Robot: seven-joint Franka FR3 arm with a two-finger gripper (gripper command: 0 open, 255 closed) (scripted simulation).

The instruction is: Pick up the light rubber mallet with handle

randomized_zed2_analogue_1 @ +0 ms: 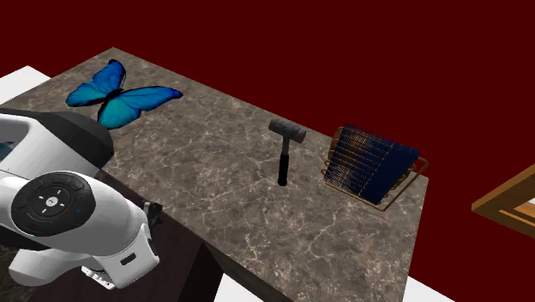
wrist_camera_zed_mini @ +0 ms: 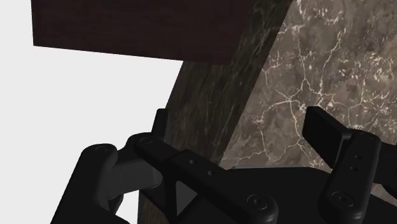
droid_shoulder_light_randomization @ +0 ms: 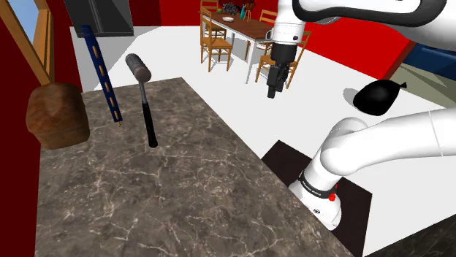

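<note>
**While the mallet point(droid_shoulder_light_randomization: 146, 109) stands upright on the surface point(droid_shoulder_light_randomization: 146, 212), the jaws hang released beyond the edge**

Where the wrist view looks down past the two black fingers point(wrist_camera_zed_mini: 321, 130), they stand well apart. Between them there is only the marbled top of the surface point(wrist_camera_zed_mini: 318, 57) and its dark side face, so the jaws are released and grasp nothing.

In the shoulder view the jaws point downward from the end of the white arm point(droid_shoulder_light_randomization: 380, 139). They are well apart from the mallet, out past the long edge of the surface and above the white floor point(droid_shoulder_light_randomization: 245, 109).

The mallet point(randomized_zed2_analogue_1: 284, 159) has a dark grey head and a thin black handle, and nothing touches it. It rests on the bare marbled top of the surface point(randomized_zed2_analogue_1: 214, 206), with its head up and its handle pointing down.

A blue rack point(randomized_zed2_analogue_1: 373, 163) with a wire frame sits just beside the mallet, apart from it. A blue butterfly point(randomized_zed2_analogue_1: 120, 94) lies flat on the mallet's other side, much farther off.

The dark stand point(droid_shoulder_light_randomization: 281, 157) under the arm's base is also well away from the mallet, against the long edge on the arm's side. Far beyond the mallet, on the white floor, stands a dining table point(droid_shoulder_light_randomization: 245, 28) with wooden chairs point(droid_shoulder_light_randomization: 217, 45) around it.
</note>
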